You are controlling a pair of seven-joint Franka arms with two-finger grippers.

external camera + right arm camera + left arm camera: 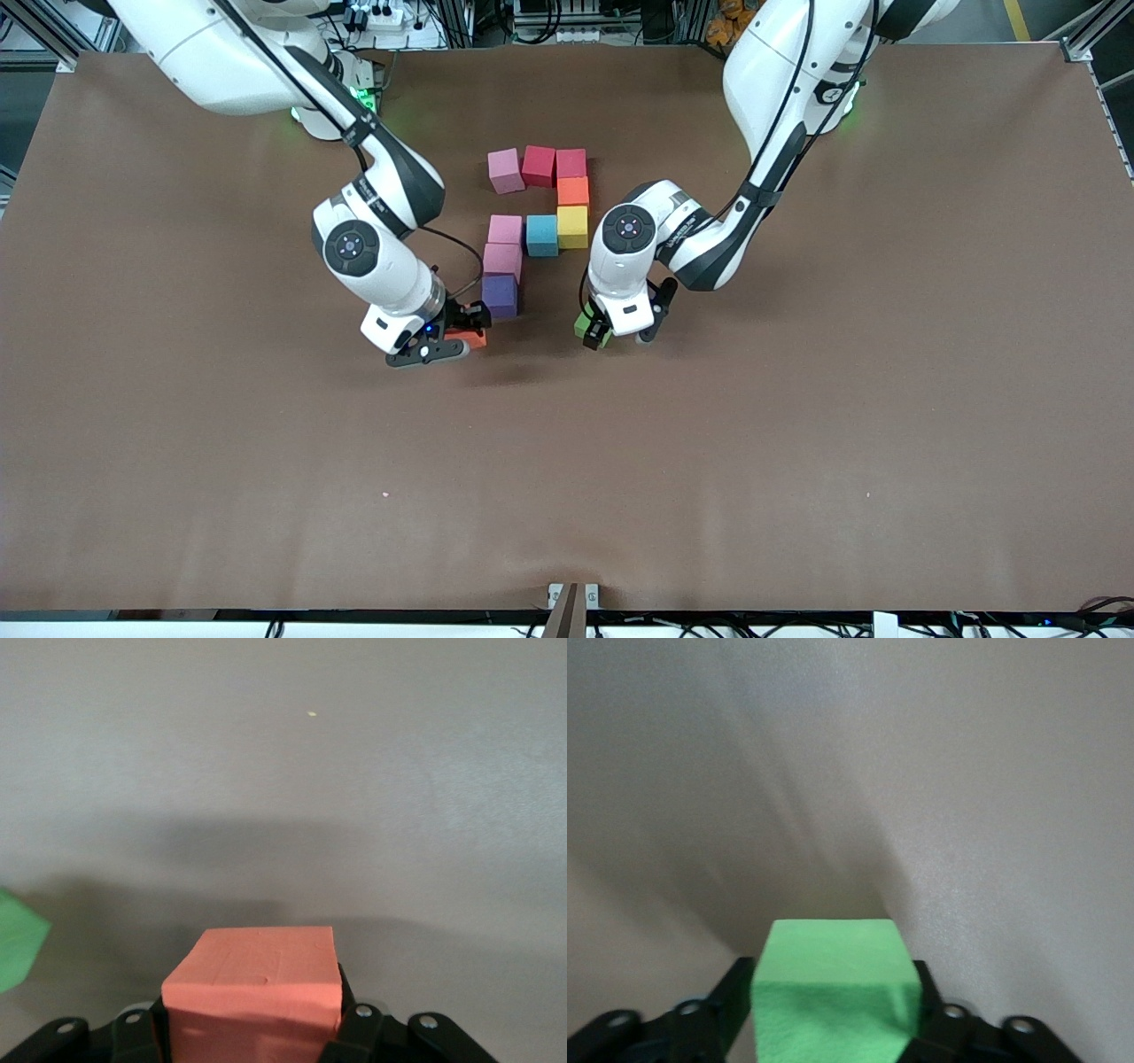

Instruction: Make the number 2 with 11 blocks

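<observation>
A brown table [797,425] fills the front view, with the two arm bases along its upper edge. The right arm slants down from its base, elbow bent, wrist pointing at the table. The right gripper [464,338] is low over the mat, just beside the purple block [500,295], its jaws clamped on an orange-red block [252,992]. Mid-table lies the unfinished number 2 [536,226]: a top row of a pink cube [506,170] and two red ones, an orange cube [573,191] and a yellow cube [572,227] below, a light blue cube [541,235] beside the yellow, then two pink cubes running down to the purple one. The left arm bends down from its base, forearm doubled back, wrist aimed downward. The left gripper [592,331] sits low toward the left arm's end of the digit, jaws closing on a green block [833,992].
</observation>
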